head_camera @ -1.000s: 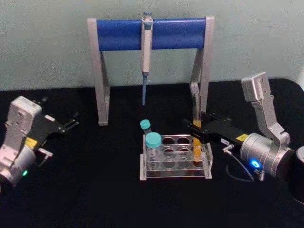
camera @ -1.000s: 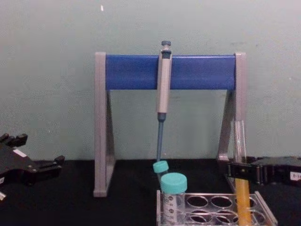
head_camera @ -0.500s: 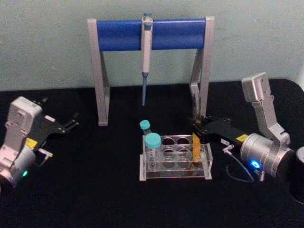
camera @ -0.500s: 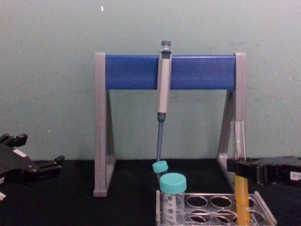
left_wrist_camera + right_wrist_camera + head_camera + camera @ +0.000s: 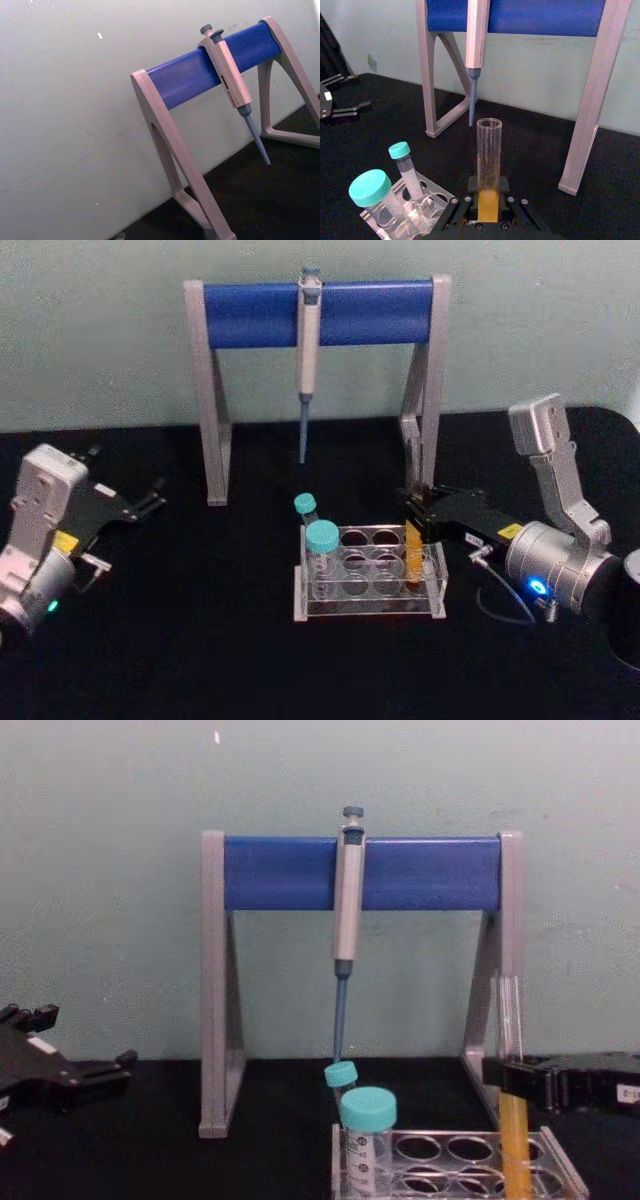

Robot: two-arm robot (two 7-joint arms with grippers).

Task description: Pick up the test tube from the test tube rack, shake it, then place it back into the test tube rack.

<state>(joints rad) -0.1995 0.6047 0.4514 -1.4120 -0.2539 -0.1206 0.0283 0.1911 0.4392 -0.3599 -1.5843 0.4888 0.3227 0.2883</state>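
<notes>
The test tube (image 5: 412,552) stands upright in a right-hand hole of the clear test tube rack (image 5: 366,606), its lower part orange-yellow. My right gripper (image 5: 416,516) is shut on the tube just above the rack's top plate. From the chest, the tube (image 5: 512,1020) rises above the right gripper (image 5: 520,1082) and its liquid runs down into the rack (image 5: 455,1148). In the right wrist view the tube (image 5: 488,150) sits between the black fingers (image 5: 512,209). My left gripper (image 5: 125,482) is parked open at the far left, far from the rack.
Two teal-capped vials (image 5: 321,540) stand in the rack's left holes. Behind the rack is a grey-and-blue pipette stand (image 5: 320,312) with a pipette (image 5: 307,350) hanging over the table. A cable (image 5: 500,602) lies right of the rack.
The right gripper has closed on the tube. The tube has straightened a little but stays in the rack. The left arm has not moved.
</notes>
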